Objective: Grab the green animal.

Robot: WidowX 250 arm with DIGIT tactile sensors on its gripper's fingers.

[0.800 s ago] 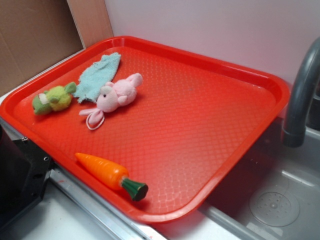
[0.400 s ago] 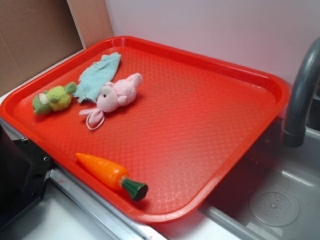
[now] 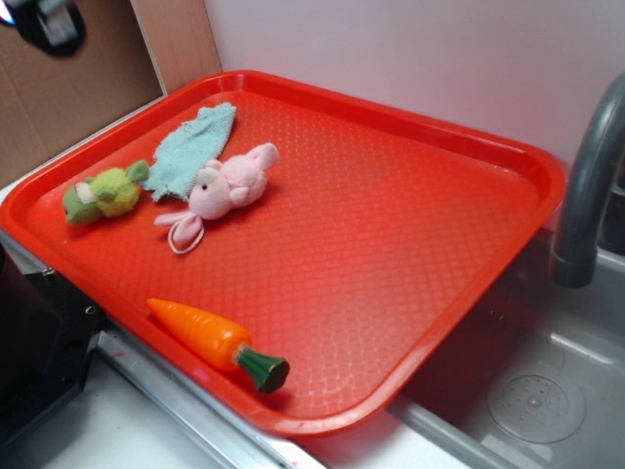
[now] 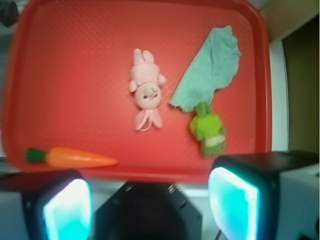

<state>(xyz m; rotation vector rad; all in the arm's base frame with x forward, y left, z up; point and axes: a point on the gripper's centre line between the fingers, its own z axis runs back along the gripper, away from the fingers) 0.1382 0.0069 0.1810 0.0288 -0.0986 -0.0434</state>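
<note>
Pincer (image 4: 150,200) wide open, empty.

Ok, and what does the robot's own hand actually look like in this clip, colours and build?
In the wrist view the hand shows two blocky black fingers whose inner faces glow bright cyan-white. A thin dark cable seems to hang below the right-side finger. The exterior view catches only a blurred black-and-pale piece of the arm at the top left corner.

Soft, even light is filling both views; the red tray (image 3: 410,186) is showing mild glare. The wrist view is looking blurry, its edges bending outward.
</note>
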